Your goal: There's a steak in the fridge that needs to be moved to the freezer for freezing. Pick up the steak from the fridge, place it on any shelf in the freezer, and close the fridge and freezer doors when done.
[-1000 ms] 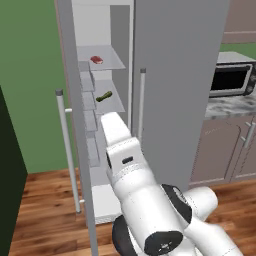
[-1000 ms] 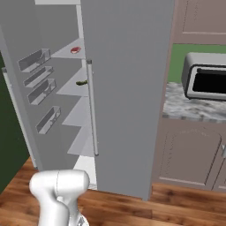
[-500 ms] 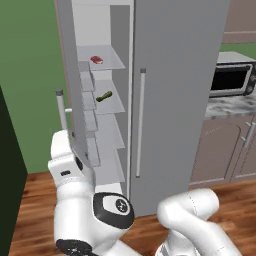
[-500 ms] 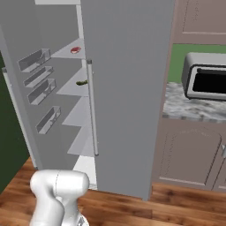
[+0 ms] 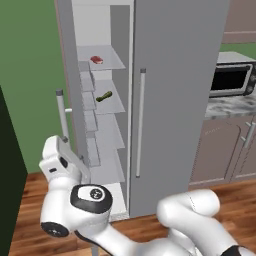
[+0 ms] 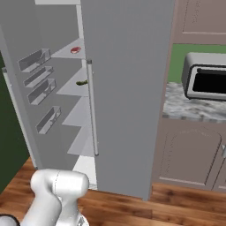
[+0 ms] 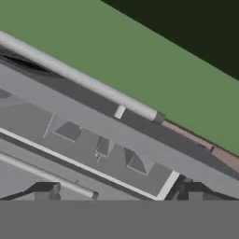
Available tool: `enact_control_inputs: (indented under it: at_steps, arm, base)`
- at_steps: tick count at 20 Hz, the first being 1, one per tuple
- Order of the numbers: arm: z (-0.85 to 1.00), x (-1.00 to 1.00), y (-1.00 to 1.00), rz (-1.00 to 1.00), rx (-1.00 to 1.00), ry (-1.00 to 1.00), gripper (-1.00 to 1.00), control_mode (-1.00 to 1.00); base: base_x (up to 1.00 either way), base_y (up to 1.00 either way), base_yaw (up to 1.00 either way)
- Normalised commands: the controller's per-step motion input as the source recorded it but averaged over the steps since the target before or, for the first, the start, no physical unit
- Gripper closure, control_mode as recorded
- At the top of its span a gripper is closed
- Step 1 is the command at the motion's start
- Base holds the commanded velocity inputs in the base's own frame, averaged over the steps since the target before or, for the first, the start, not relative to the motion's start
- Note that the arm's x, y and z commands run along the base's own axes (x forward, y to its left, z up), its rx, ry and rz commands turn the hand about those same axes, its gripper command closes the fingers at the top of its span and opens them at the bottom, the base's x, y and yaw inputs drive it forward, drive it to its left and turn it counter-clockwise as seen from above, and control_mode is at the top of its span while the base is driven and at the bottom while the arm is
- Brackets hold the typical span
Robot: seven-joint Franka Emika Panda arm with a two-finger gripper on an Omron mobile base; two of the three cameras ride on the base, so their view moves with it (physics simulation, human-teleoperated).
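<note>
One small steak (image 5: 96, 60), perhaps, on freezer (image 5: 102, 107) shelf.

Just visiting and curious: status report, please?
Jaws open, empty, low by the open door's handle. Steak sits on upper shelf, untouched. Other door shut.

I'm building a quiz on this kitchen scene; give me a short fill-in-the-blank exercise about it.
1. The steak lies on the ___ shelf of the open compartment.
2. The green vegetable lies one shelf ___ the steak.
3. The wide grey door beside the open compartment is ___.
4. The gripper holds ___.

Missing words: top; below; closed; nothing
</note>
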Motion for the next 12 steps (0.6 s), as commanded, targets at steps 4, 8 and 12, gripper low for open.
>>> enact_control_inputs:
  at_steps: [4,8,12]
  arm:
    - [-0.50,0.80,0.01,-0.05,-0.10,0.07,-1.00,-1.00]
    - [-0.61,0.76,0.24,-0.03,-0.11,0.02,-1.00,-1.00]
    - [-0.71,0.63,0.40,-0.01,-0.14,0.00,-1.00,-1.00]
  base:
    - [0.00,0.00,0.00]
    - [0.00,0.00,0.00]
    - [0.00,0.00,0.00]
